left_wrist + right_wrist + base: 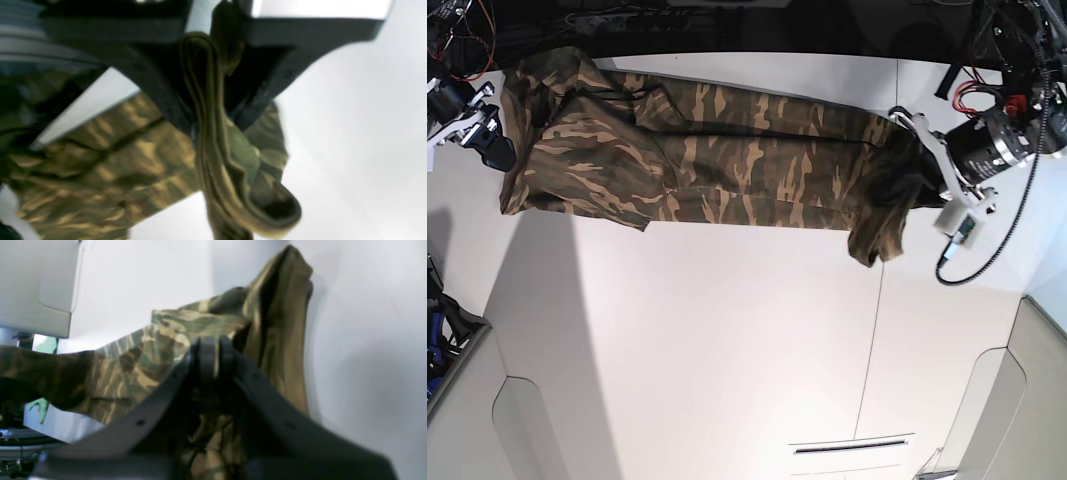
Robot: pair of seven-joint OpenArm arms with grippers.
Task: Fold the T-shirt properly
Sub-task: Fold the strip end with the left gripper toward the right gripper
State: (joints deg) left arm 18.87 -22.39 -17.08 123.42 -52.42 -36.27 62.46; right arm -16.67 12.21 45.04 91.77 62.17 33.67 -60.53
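Note:
The camouflage T-shirt [727, 160] is stretched in a long band across the far part of the white table [727, 340]. In the base view my right gripper [499, 148] holds its left end and my left gripper [924, 158] holds its right end, where a flap hangs down. In the left wrist view my left gripper [217, 120] is shut on a bunched olive hem of the shirt [116, 160]. In the right wrist view my right gripper [217, 348] is shut on the cloth [160, 340], with the fingertips pressed together.
A thin seam [877, 330] runs down the table on the right. Rounded light panels sit at the near left [527, 430] and near right [997, 400], with a slot [852, 447] between them. Cables [987, 230] hang by the left arm.

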